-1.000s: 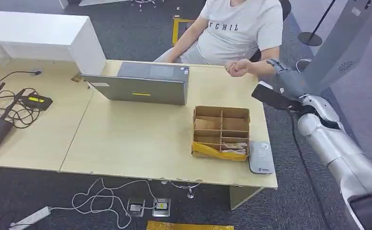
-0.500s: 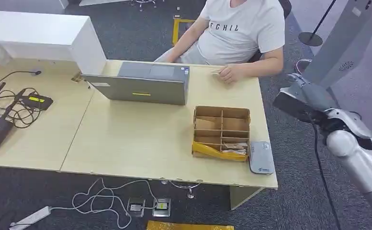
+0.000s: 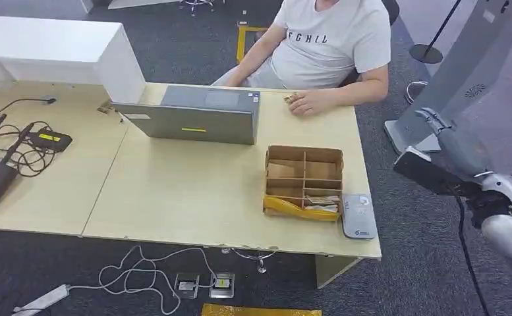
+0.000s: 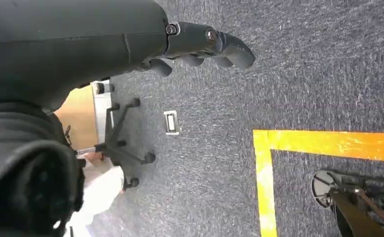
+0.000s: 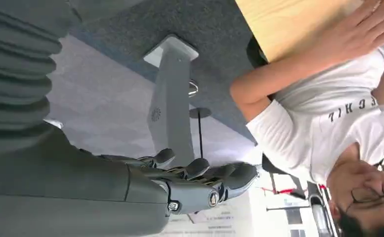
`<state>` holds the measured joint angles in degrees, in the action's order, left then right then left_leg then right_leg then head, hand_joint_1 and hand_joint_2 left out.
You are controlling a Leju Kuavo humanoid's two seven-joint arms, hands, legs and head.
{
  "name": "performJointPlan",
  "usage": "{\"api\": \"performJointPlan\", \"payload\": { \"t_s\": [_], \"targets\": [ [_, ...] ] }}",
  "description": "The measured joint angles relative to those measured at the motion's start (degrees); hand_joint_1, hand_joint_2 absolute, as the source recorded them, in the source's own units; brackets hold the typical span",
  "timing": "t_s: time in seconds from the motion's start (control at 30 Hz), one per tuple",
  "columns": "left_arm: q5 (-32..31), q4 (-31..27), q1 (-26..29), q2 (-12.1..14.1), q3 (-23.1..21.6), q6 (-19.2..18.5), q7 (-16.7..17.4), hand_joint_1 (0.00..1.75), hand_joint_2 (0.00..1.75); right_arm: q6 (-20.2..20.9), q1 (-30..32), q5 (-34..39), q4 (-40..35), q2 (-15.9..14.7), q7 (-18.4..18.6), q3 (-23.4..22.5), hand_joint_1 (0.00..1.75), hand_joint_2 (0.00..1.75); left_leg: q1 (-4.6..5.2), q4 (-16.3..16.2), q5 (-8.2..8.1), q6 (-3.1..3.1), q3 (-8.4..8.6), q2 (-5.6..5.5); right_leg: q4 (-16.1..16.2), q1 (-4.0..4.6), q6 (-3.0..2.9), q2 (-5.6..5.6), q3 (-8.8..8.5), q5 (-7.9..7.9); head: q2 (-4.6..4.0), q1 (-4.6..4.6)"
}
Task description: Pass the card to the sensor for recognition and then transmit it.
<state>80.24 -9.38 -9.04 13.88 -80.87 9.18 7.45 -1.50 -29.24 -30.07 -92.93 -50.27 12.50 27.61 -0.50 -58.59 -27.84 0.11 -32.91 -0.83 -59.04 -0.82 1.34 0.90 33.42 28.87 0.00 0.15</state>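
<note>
Card lying on table under person's hand, beside laptop; sensor sitting by cardboard organiser. Right hand hovering off table, fingers spread, holding nothing. Left hand hanging above carpet, fingers loosely apart, holding nothing

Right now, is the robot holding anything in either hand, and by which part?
No. The right hand and the left hand both hold nothing, fingers loosely extended.
</note>
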Motion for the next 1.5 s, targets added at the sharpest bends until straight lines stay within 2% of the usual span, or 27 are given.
{"api": "performJointPlan", "payload": {
  "t_s": [0.13, 0.23, 0.5, 0.8, 1.07, 1.5],
  "targets": [
    [0.7, 0.0, -0.1, -0.3, 0.0, 1.1, 0.8, 0.00, 0.00, -7.3, 5.7, -3.8, -1.9, 0.8, -0.1, 0.8, 0.00, 1.75, 0.01, 0.0, -0.01, 0.00, -0.04, 0.00, 0.0, -0.01, 0.00, 0.00, 0.01, 0.01, 0.00, -0.02],
    [0.9, 0.0, -0.3, -0.6, 0.0, 1.7, 1.1, 0.00, 0.00, -10.8, 8.2, -5.2, -1.9, 2.1, -0.7, 1.8, 0.00, 1.75, 0.00, 0.0, -0.01, 0.00, -0.03, 0.00, 0.0, 0.00, -0.01, -0.01, 0.01, 0.02, 0.00, -0.02],
    [1.1, 0.0, -0.4, -1.0, 0.0, 2.0, 1.1, 0.00, 0.00, -12.7, 10.3, -5.7, -1.8, 4.1, -1.4, 3.3, 0.00, 1.75, 0.00, 0.0, 0.00, -0.01, -0.02, 0.00, 0.0, 0.00, -0.01, -0.01, 0.01, 0.01, 0.00, -0.02],
    [2.0, 0.0, -0.5, -1.7, 0.0, 3.0, 2.1, 0.00, 0.00, -18.6, 12.5, -10.1, 1.0, 9.7, -2.2, 5.3, 0.00, 1.75, -0.01, 0.0, -0.01, -0.01, -0.03, 0.01, 0.0, 0.01, -0.06, -0.01, 0.01, 0.06, 0.00, 0.00],
    [2.1, 0.0, -0.6, -2.1, 0.0, 3.0, 2.2, 0.00, 0.00, -20.1, 13.0, -11.9, 5.5, 15.8, -2.5, 7.3, 0.00, 1.75, -0.01, 0.0, -0.01, -0.01, -0.02, 0.01, 0.0, 0.01, -0.06, -0.01, 0.01, 0.06, 0.00, -0.02],
    [2.2, 0.0, -0.6, -2.3, 0.0, 3.1, 2.2, 0.00, 0.00, -20.6, 13.0, -12.9, 9.7, 21.2, -3.6, 8.3, 0.00, 1.75, -0.01, 0.0, -0.01, -0.01, -0.02, 0.01, 0.0, 0.01, -0.06, -0.01, 0.01, 0.06, 0.00, -0.02]
  ]
}}
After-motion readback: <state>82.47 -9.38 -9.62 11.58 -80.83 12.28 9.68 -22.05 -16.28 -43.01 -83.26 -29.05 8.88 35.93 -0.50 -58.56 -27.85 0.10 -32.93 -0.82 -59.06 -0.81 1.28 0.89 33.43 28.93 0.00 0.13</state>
